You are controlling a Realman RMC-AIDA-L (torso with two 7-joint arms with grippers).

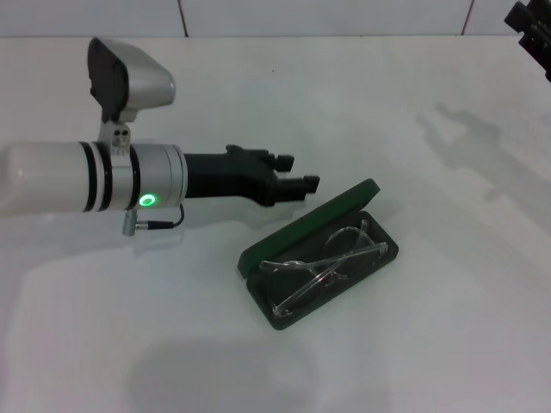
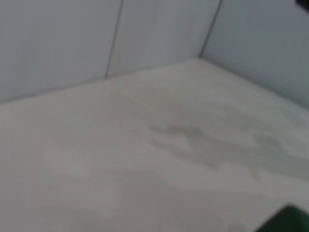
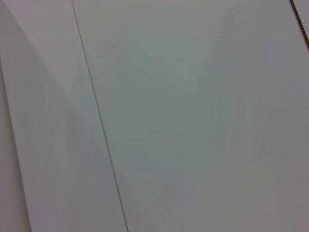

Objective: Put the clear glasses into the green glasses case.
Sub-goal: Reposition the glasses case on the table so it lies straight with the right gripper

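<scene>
My left claw hangs over the white counter, fingers parted, gripping nothing, just beside the raised lid of the green glasses case. Clear glasses lie inside the open case, arms folded. Right claw parked at far right corner; can't tell its fingers.

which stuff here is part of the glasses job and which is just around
Part of the job:
- clear glasses, lying in the open case
- green glasses case
- left gripper, open, just behind the case

Just around:
- white table
- right gripper, parked far right
</scene>
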